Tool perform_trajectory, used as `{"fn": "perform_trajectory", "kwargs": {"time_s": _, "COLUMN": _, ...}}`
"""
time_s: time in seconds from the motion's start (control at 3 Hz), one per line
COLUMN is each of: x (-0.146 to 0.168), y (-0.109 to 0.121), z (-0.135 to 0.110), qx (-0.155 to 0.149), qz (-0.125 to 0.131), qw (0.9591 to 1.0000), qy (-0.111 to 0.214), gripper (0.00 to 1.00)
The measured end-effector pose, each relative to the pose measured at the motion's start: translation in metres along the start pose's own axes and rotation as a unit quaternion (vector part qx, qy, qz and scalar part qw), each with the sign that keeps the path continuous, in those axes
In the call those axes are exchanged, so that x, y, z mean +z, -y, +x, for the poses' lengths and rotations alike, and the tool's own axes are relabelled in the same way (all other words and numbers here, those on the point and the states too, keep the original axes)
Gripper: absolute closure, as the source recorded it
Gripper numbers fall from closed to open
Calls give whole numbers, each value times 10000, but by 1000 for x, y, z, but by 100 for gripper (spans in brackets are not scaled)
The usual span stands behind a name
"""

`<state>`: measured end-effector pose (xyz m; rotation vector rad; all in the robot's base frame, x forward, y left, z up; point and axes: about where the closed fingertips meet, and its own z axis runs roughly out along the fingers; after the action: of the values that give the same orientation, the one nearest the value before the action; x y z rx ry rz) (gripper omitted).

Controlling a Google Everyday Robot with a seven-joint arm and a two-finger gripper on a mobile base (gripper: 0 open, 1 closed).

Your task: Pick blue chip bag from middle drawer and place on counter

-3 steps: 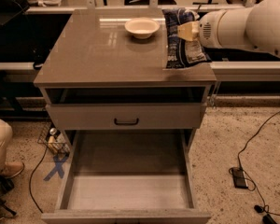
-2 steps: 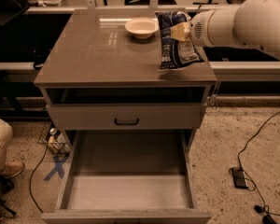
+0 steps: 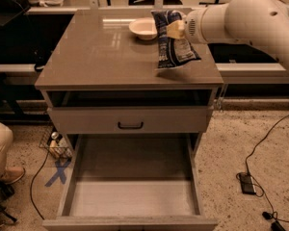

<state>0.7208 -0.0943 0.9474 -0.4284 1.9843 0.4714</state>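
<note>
The white, smooth-shelled arm (image 3: 253, 14) reached in from the right above the counter (image 3: 96, 57), a glossy grey-brown slab with a stone look that caught pale reflections along its far edge. At the arm's end the gripper (image 3: 175, 29) was clamped on the upper part of the blue chip bag (image 3: 174, 49), with a beige finger (image 3: 173, 30) pressed against the foil. The bag hung upright over the right side of the counter, crinkled and dark blue with white printed panels. Its lower edge sat at or just above the slab, over a faint shadow; whether it touched could not be told. Just left of the bag and farther back sat a round white bowl (image 3: 143, 28), shallow and smooth.

Below the counter, a flat grey drawer front (image 3: 86, 120) carried a curved black handle (image 3: 130, 126). Under it the middle drawer (image 3: 130, 196) stood pulled out toward the near side, a wide grey box with low side walls and a plain matte floor. On the speckled ground to the right, a thin black cable (image 3: 260, 143) curved down to a small black box (image 3: 246, 183).
</note>
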Motion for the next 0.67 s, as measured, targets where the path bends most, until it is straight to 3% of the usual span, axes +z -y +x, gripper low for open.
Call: {"fn": "perform_trajectory", "kwargs": {"time_s": 0.67, "x": 33, "y": -13, "z": -9, "qx": -64, "qz": -112, "qw": 9999, "qy": -68, "gripper": 100}}
